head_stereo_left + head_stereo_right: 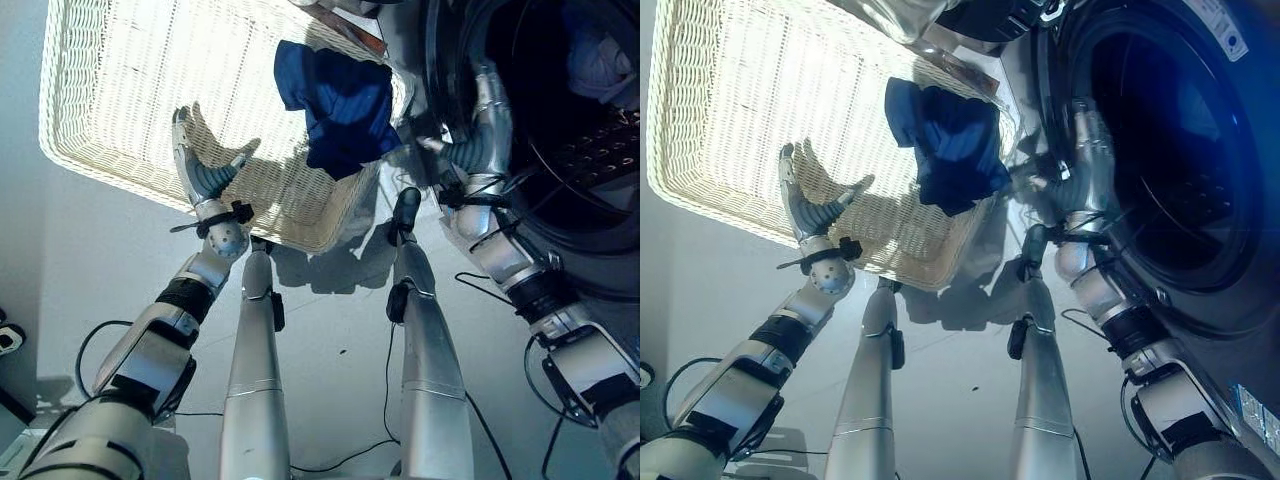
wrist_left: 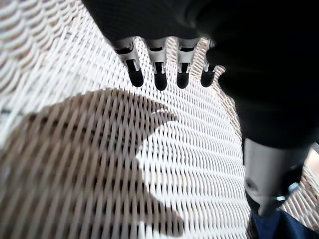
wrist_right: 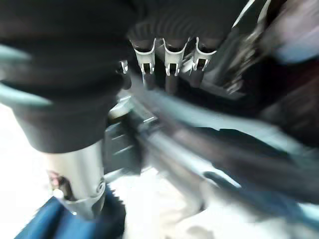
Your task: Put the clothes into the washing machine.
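with the right hand [image 1: 478,140] loose-fingered and empty at the washing machine [image 1: 1160,150] mouth, the next grab falls to the blue garment [image 1: 340,105] draped over the wicker basket [image 1: 130,90]'s rim corner, while the left hand [image 1: 200,170] hovers open above the basket floor.

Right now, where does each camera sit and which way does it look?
Left eye: head, looking down at wicker basket, blue garment, washer drum, both arms.
Right eye: same scene, shifted sideways.
Left wrist: along open left hand onto weave.
Right wrist: along open right hand toward the drum.
Eyes and wrists share the garment.

white wicker basket [image 1: 120,110] | on pale floor [image 1: 330,330]
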Tool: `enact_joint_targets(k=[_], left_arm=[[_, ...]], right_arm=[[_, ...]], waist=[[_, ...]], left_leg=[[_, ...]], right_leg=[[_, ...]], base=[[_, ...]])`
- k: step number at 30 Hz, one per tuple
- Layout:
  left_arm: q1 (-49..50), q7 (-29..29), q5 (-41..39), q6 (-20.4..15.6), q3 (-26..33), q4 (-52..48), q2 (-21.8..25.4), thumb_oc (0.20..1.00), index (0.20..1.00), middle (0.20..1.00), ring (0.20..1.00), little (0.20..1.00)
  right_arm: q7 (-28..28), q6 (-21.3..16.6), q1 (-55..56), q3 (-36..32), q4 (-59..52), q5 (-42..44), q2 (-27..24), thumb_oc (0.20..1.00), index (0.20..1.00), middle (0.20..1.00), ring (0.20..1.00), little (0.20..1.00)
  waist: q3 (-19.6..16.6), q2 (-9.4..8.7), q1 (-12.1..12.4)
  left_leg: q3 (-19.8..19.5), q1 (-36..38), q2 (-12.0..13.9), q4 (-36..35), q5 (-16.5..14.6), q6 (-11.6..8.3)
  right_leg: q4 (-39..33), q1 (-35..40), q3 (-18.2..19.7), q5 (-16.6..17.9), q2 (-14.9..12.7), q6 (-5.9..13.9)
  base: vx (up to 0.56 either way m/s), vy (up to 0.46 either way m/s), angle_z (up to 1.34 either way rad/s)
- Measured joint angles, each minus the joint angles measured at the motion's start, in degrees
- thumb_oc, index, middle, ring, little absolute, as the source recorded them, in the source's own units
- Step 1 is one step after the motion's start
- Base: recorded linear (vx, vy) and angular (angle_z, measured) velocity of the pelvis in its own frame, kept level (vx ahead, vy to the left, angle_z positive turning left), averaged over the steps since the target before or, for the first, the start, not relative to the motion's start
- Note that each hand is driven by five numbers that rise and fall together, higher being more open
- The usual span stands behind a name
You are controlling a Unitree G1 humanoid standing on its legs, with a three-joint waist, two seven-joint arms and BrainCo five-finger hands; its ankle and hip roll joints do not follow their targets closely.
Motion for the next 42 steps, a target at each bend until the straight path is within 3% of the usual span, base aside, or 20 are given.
enact_joint_targets(k=[6,15,20,28,42], left_arm=[[0.91,0.35,0.07,0.89,0.62,-0.4,-0.7,1.0,1.0,1.0,1.0,1.0],[0.84,-0.05,-0.04,1.33,1.54,-0.26,-1.92,1.0,1.0,1.0,1.0,1.0],[0.59,-1.19,-0.1,2.28,1.49,0.19,-2.29,1.0,1.0,1.0,1.0,1.0],[0.22,-1.81,-0.15,2.52,1.43,1.1,-2.25,1.0,1.0,1.0,1.0,1.0],[-4.18,-2.68,-0.3,2.44,-1.69,4.73,-3.92,1.0,1.0,1.0,1.0,1.0]], right_arm=[[6.76,-5.39,-2.03,6.19,-3.86,-4.33,-0.16,1.0,1.0,1.0,1.0,1.0],[11.33,-5.83,-6.15,12.71,-3.87,-4.53,-0.05,1.0,1.0,1.0,1.0,1.0],[11.5,-1.46,-8.92,14.72,-2.26,-4.57,0.8,1.0,1.0,1.0,1.0,1.0],[12.15,4.29,-11.92,17.91,2.5,-5.06,2.59,1.0,1.0,1.0,1.0,1.0],[8.11,17.52,-19.26,22.34,20.5,-6.94,7.13,1.0,1.0,1.0,1.0,1.0]], waist=[[-0.03,0.06,0.12],[-0.11,0.27,1.7],[-0.11,0.28,3.08],[-0.11,0.29,3.33],[-0.22,0.57,5.64]], left_leg=[[0.75,0.83,0.0,-0.15,0.06,0.06],[0.73,1.95,-0.04,-0.25,0.33,-0.11],[0.52,2.37,-0.06,-0.21,0.57,-0.25],[0.13,2.56,-0.12,-0.21,0.82,-0.32],[-1.42,2.16,-0.49,-0.21,1.41,-0.52]], right_leg=[[0.87,-0.19,0.7,-0.24,-0.01,-0.1],[3.04,-0.22,1.02,-1.18,-0.12,-0.33],[4.08,-0.19,1.01,-1.57,-0.19,-0.48],[4.73,-0.06,0.89,-1.86,-0.27,-0.62],[5.91,-0.01,-0.48,-2.56,-0.91,-0.76]], base=[[0.0,0.0,0.0],[0.0,-0.001,0.0],[0.0,0.0,0.0],[0.0,0.0,0.0],[0.01,-0.007,0.03]])
